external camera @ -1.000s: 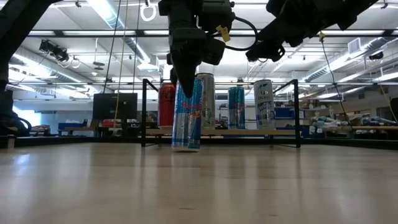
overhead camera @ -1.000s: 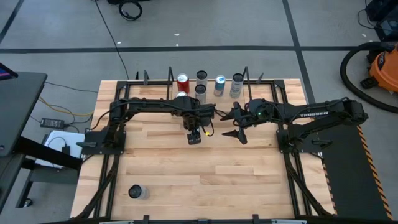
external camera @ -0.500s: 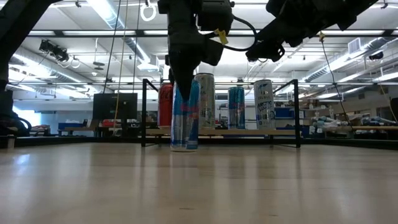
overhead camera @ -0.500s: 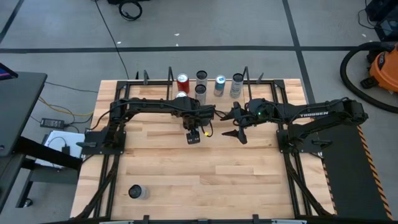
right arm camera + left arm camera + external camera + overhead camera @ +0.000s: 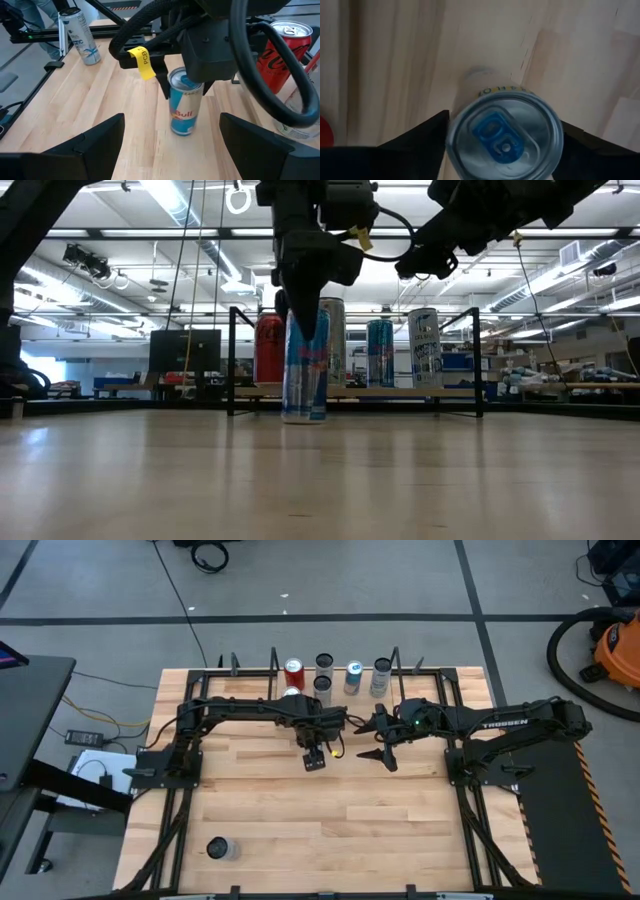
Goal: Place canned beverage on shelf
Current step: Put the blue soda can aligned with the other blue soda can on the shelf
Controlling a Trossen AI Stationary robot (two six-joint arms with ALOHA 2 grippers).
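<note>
Scene state, read from left to right.

1. A spare can stood upright towards the near left corner of the worktop, well apart from everything else.
2. My left tool hung above the middle of the worktop, pointing straight down over the blue and silver beverage can. The can stood upright on the worktop, in front of the shelf and not on its board. Its top sat inside my left tool, with dark tool parts on either side of the rim. I could not tell whether that tool clamped the can or merely enclosed it.
3. Six cans stood upright on the shelf at the far edge of the worktop, among them a red can, a tall silver can, a blue can and a white can.
4. My right tool hung just to the right of the left tool, raised above the worktop. Its two fingers stood wide apart with nothing between them, and it faced the beverage can.
</note>
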